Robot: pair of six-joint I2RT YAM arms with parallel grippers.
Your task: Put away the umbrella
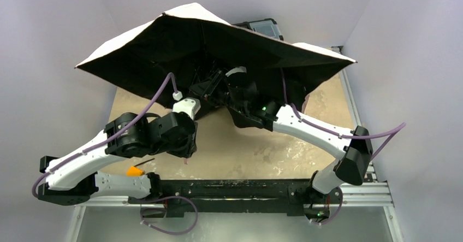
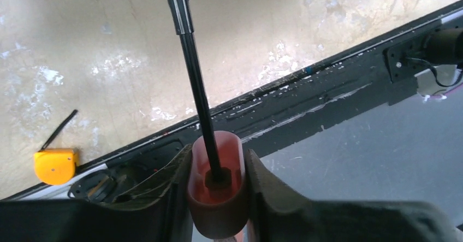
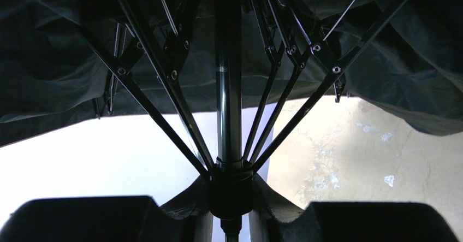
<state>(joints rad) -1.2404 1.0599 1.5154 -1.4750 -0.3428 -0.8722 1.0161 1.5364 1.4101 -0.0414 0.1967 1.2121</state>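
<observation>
The umbrella (image 1: 218,40) is open above the table's back half, with a black underside and a pale pink top edge. My left gripper (image 1: 184,152) is shut on its pink handle (image 2: 215,209); in the left wrist view the gripper (image 2: 215,182) has a finger on each side of the handle. The thin black shaft (image 2: 196,83) rises from the handle. My right gripper (image 1: 232,94) reaches under the canopy. In the right wrist view it (image 3: 231,193) is shut on the black runner (image 3: 231,179) where the ribs (image 3: 164,89) meet the shaft (image 3: 228,89).
A small orange object (image 1: 134,171) with a black stick lies at the near left of the tan table (image 1: 245,143); it also shows in the left wrist view (image 2: 54,165). A grey case (image 1: 267,30) sits at the back, partly behind the canopy. White walls enclose the table.
</observation>
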